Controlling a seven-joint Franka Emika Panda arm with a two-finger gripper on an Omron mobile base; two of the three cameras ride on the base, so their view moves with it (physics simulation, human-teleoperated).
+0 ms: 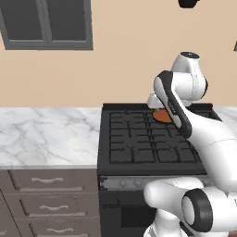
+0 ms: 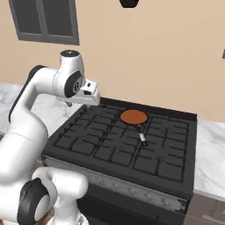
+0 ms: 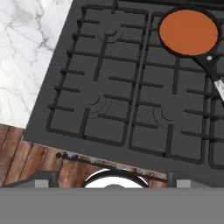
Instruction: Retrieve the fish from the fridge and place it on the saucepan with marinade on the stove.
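Note:
The black stove (image 1: 134, 143) (image 2: 110, 145) (image 3: 118, 87) lies below my hand. On its far right burner sits the saucepan (image 2: 141, 130) (image 3: 213, 69), a small dark pan with a long handle. Its inside is the flat orange-brown marinade (image 1: 162, 116) (image 2: 133, 117) (image 3: 188, 31). My gripper (image 2: 91, 98) (image 1: 154, 101) (image 3: 112, 177) hovers over the stove's far left part, left of the pan. Its fingertips (image 3: 43, 178) stand far apart, open, with nothing between them. The fish and the fridge are out of view.
A white marble counter (image 1: 46, 134) (image 3: 26, 52) adjoins the stove on the left, with brown drawers (image 1: 46, 185) under it. More counter (image 2: 211, 154) lies to the right. A dark-framed window (image 1: 46, 23) hangs on the beige wall. Wooden floor (image 3: 22, 162) lies before the stove.

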